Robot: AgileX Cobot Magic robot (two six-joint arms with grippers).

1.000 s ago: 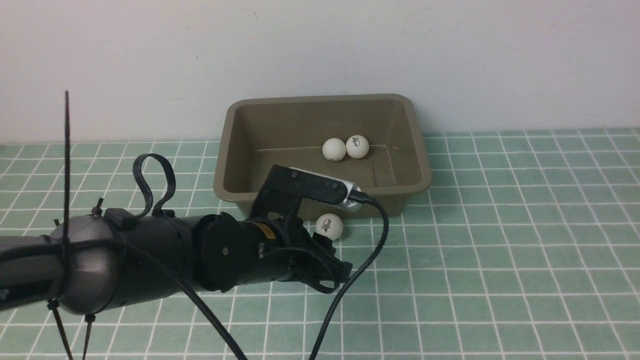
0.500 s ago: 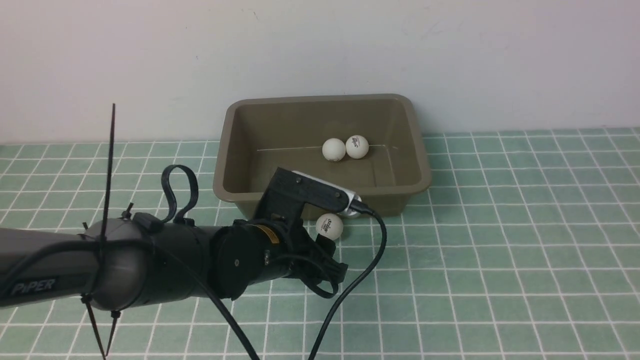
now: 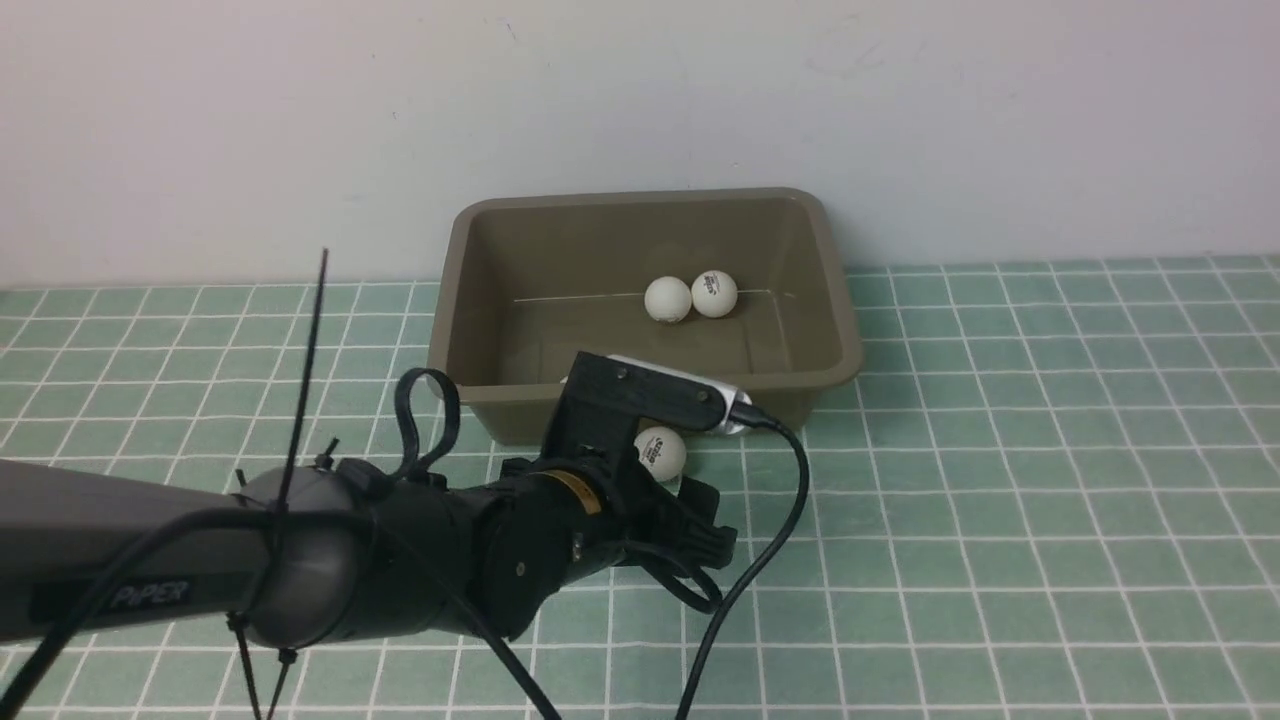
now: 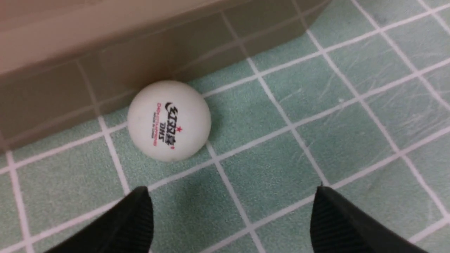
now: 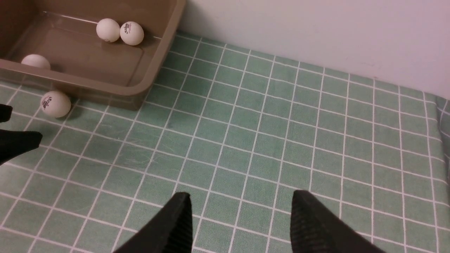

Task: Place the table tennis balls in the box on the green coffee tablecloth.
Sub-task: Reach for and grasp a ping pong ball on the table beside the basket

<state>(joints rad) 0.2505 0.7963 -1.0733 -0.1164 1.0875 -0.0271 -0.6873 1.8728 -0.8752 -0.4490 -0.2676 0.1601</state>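
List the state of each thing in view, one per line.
Box: upright on the tablecloth.
Outside ball: on the tablecloth beside the box's near wall.
Pair of balls: inside the box, side by side.
Third ball: inside the box, by its near wall.
Left tool: open, empty, short of the outside ball.
Right tool: open, empty.

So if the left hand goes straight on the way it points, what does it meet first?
Probably the loose ball beside the box wall, though it sits off-centre from the open left hand; depth is unclear.
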